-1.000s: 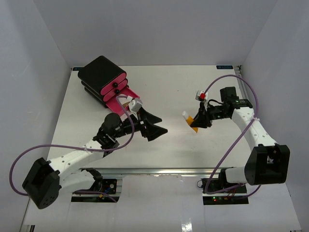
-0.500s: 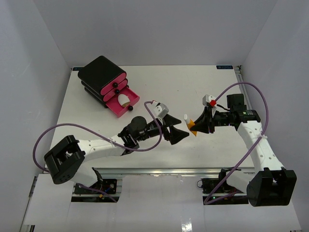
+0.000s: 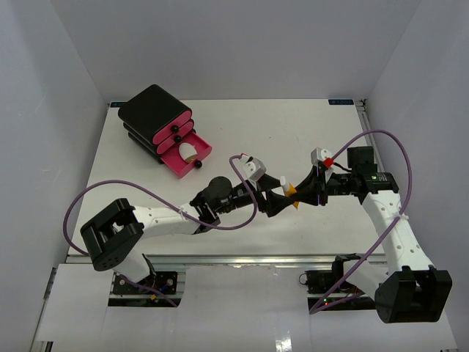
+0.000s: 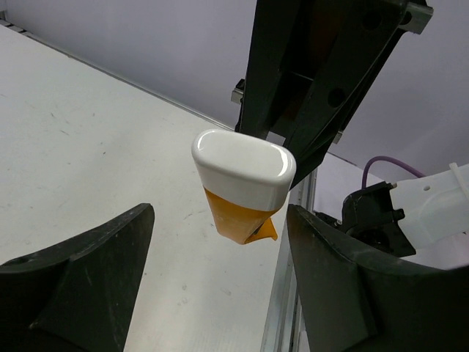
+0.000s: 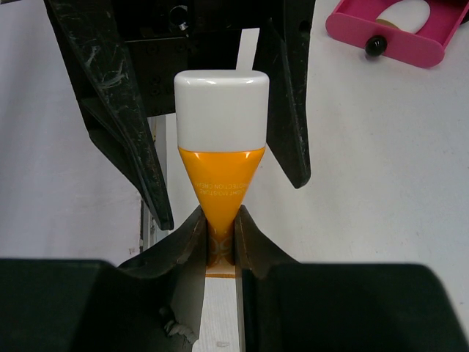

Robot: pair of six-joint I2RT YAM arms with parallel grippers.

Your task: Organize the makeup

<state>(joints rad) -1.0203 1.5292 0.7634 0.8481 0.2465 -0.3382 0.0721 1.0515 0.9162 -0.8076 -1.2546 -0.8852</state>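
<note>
An orange tube (image 3: 289,188) with a white cap (image 3: 283,180) hangs above the table's middle. My right gripper (image 3: 302,192) is shut on its flat crimped end (image 5: 221,242), cap pointing away. My left gripper (image 3: 275,198) faces it from the left, open, one finger (image 5: 110,103) on either side of the cap (image 4: 244,165) with a gap on both sides. In the left wrist view the tube (image 4: 238,216) sits between my two black fingers (image 4: 88,271) without touching them. A white oval puff (image 3: 189,152) lies in the open pink drawer (image 3: 181,166).
The black box (image 3: 154,110) with pink drawers stands at the back left, its lowest drawer pulled out toward the middle. White walls close in the table on three sides. The aluminium rail (image 3: 242,258) runs along the near edge.
My left arm has swung to the right, up to the tube. The right arm has raised the tube slightly to meet it. The left jaws have narrowed a little.
</note>
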